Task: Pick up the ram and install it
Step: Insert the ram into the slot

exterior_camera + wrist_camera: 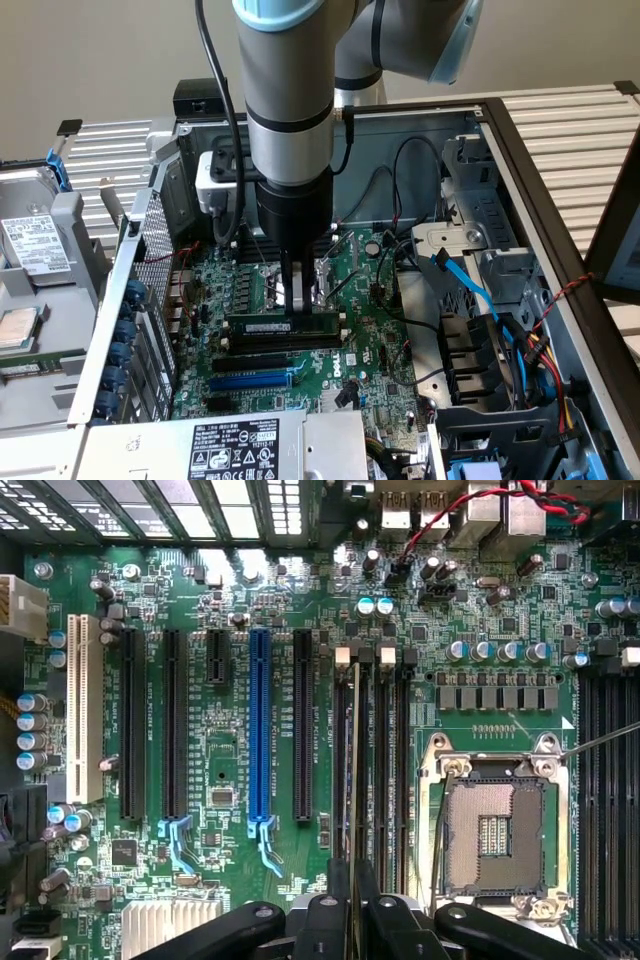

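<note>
Ram (283, 327) (355, 780): stands on its long edge, label side facing the exterior camera, held low over the board (370, 330). From the wrist it shows as a thin edge-on line running along the bank of black memory slots (385, 760) beside the socket (495, 825). It is parallel to them. Cannot tell which slot it is on, or whether it is seated.

Claw (296, 300) (355, 920): closed on the ram, fingers pinching its top edge near the middle, pointing straight down. Arm (290, 90) is vertical above it, inside the open case (520, 160).

Around it: socket is open, just beside the memory slots. In the exterior view two long black slots (265, 360) and the blue slot (250, 380) lie nearer the camera than the ram, parallel to it. Blue slot (260, 730) is apart from the ram, two black slots between.

Further out: power supply (235, 445) with white label at the near edge; blue cable (465, 280) toward the exterior view's right; a drive (35, 245) outside the case at the exterior view's left.
</note>
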You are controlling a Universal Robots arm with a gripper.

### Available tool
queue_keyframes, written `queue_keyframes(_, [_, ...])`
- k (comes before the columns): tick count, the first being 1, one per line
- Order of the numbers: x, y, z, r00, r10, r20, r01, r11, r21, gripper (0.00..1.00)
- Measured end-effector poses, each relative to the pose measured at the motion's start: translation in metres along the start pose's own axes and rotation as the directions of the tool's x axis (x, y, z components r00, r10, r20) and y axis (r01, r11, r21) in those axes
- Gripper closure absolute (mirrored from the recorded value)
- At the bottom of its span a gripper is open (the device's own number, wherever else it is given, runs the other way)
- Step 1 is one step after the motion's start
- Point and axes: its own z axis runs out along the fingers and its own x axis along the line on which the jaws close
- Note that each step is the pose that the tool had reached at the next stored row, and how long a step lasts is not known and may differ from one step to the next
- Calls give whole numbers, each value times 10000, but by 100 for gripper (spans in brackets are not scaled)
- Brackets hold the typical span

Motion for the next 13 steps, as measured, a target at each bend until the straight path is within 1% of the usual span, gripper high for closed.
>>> queue_keyframes(9, [0, 0, 0, 10000, -12, -1, 12, 10000, 0, 86])
queue_keyframes(13, [0, 0, 0, 9999, -105, -2, 105, 9999, -1, 86])
